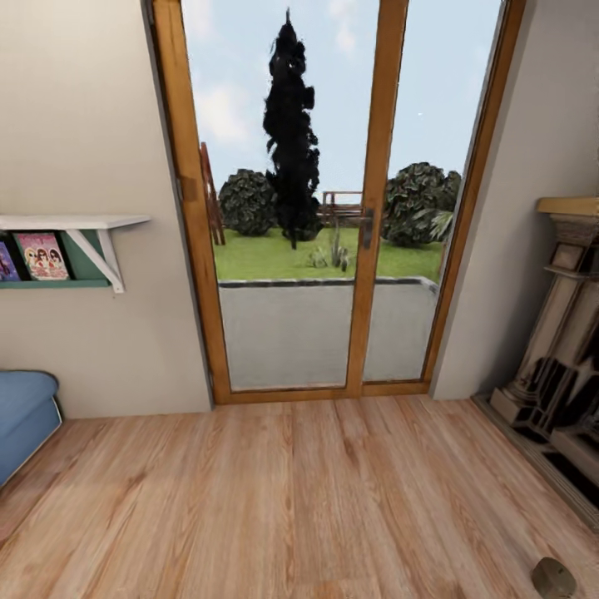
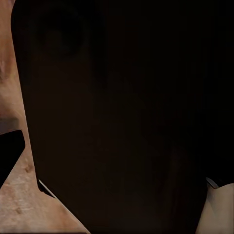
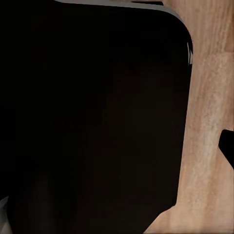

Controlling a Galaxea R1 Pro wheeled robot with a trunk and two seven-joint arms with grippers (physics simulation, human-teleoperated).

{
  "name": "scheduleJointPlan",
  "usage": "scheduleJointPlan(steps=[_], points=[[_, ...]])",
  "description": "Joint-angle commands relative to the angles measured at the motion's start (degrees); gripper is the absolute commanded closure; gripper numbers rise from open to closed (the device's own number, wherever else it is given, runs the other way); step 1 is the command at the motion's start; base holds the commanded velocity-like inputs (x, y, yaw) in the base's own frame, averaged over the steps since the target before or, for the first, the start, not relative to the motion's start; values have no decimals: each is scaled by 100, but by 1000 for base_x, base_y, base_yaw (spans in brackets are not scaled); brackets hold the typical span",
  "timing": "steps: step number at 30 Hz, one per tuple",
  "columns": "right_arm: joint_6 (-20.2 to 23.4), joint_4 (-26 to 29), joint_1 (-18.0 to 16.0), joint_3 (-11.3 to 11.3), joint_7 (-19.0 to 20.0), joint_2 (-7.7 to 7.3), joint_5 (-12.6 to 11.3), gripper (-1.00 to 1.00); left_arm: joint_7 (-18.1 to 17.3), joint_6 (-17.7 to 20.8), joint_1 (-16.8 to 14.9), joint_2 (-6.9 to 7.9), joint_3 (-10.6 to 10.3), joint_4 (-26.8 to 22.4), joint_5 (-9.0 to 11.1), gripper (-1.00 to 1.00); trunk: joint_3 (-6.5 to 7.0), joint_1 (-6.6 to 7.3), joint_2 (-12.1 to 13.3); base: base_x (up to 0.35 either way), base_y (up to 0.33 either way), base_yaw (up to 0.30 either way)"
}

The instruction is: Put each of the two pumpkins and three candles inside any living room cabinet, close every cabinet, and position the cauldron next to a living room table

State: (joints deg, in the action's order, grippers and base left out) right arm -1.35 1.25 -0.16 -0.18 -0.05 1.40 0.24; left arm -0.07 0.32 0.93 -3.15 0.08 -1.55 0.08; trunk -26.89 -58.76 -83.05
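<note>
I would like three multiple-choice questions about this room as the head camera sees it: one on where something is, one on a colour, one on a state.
1. Where is the white wall shelf?
A. left of the glass doors
B. right of the glass doors
C. above the fireplace surround

2. What colour is the cushioned seat at the left edge?
A. red
B. blue
C. green

3. In what state are the wood-framed glass doors?
A. wide open
C. closed
B. lifted off the frame

Answers: 1 A, the shelf hangs on the wall left of the door frame, with the stone fireplace surround on the other side. 2 B, the seat is blue. 3 C, both panes sit flush in the frame above the wood plank floor.
</note>
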Motion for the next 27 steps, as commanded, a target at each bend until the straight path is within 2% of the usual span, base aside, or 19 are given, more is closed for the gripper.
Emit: scheduleJointPlan(steps=[1,17,27], points=[[-14,-2,-2,-4,-1,0,2,-100,-1,3,4,-1,1,-12,1,-100,-4,4,-3,-328,-6,0],[-14,-2,-2,-5,-1,0,2,-100,-2,3,4,-1,9,-12,1,-100,-4,4,-3,-319,-95,0],[-14,-2,-2,-4,-4,0,2,-100,-2,3,4,-1,10,-12,1,-100,-4,4,-3,-94,-256,0]])
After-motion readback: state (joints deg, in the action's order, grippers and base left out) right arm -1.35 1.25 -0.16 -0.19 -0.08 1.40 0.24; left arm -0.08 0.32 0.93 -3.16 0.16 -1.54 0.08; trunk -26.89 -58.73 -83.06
